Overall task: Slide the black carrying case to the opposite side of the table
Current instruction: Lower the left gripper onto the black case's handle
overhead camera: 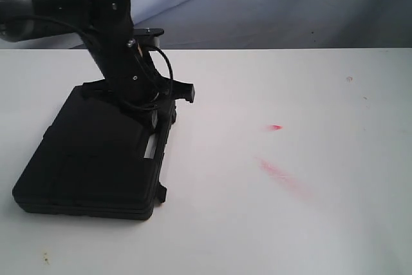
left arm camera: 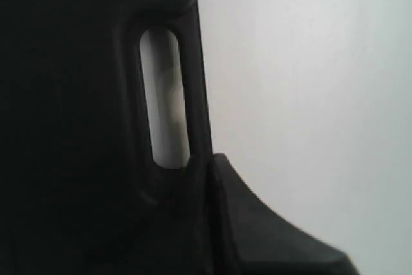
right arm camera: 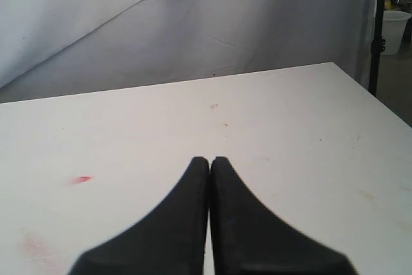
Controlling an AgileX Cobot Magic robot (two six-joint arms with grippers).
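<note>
The black carrying case (overhead camera: pixel 90 159) lies flat at the left of the white table (overhead camera: pixel 290 223). Its handle slot (overhead camera: pixel 151 148) faces the middle of the table. My left gripper (overhead camera: pixel 156 119) comes down from above and hovers over the case at the handle end. In the left wrist view the case (left arm camera: pixel 64 94) fills one side. My left gripper (left arm camera: pixel 210 159) is above the handle rim just past the slot (left arm camera: pixel 166 94), and its jaws look closed together. One finger blends into the black case. My right gripper (right arm camera: pixel 210 159) hangs shut and empty over bare table (right arm camera: pixel 290 114), out of the exterior view.
Red smears (overhead camera: pixel 283 177) and a small red mark (overhead camera: pixel 275 127) lie on the tabletop right of the case. A grey cloth backdrop (overhead camera: pixel 290 4) hangs behind the far edge. Past the table's side edge stand a dark pole (right arm camera: pixel 380 30) and a white bucket (right arm camera: pixel 396 30).
</note>
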